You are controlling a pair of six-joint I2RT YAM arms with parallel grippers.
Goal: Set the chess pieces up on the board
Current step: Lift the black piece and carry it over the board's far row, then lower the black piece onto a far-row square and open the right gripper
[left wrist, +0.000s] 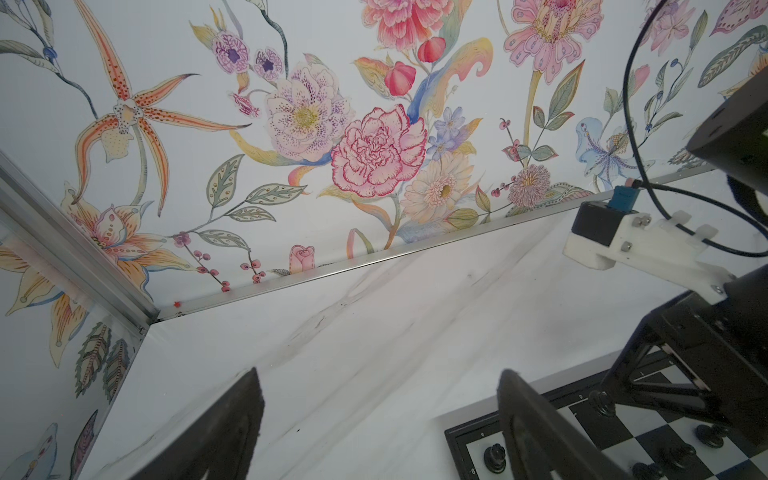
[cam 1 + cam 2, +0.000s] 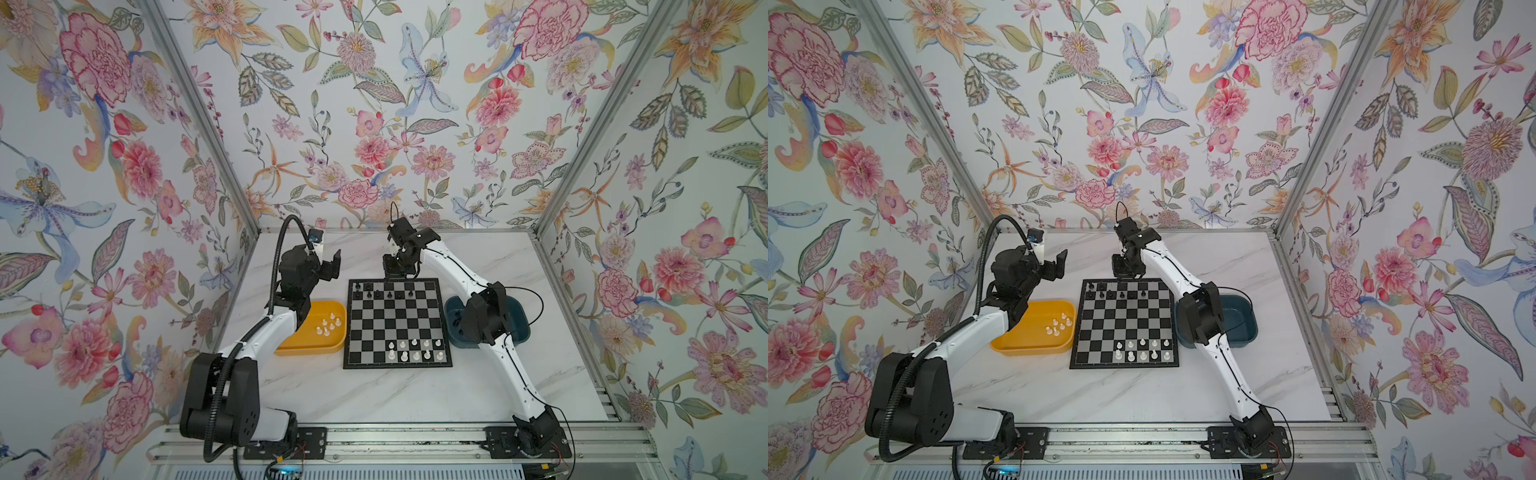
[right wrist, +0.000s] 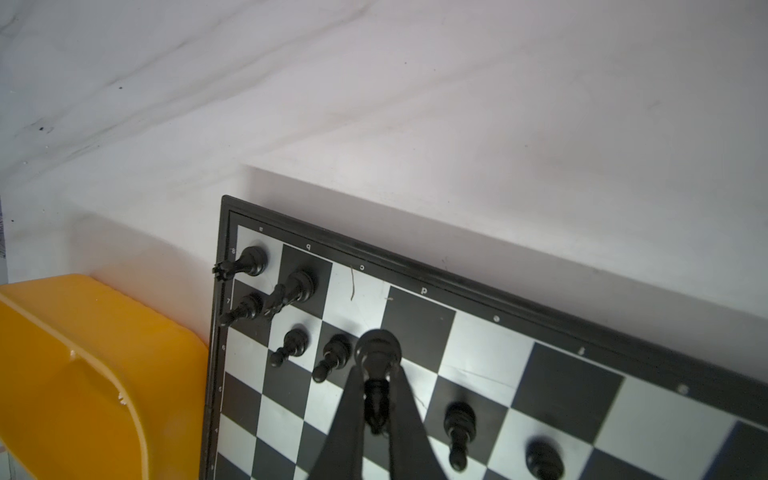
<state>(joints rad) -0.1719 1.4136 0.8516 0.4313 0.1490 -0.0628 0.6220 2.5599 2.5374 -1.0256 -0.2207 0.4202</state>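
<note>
Right gripper (image 3: 377, 370) pinches black piece (image 3: 378, 349) base-down over board (image 3: 490, 345) far rows to seat it; left gripper (image 1: 379, 386) wide, empty, parked clear.

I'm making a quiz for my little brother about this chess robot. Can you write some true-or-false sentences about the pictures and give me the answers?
1. The right gripper is pinching a black chess piece. True.
2. The left gripper is holding a white pawn. False: it is open and empty, up in the air beside the board's far corner.
3. The yellow tray has black chessmen in it. False: it holds white pieces.
4. Black pieces stand on the far rows of the board. True.
</note>
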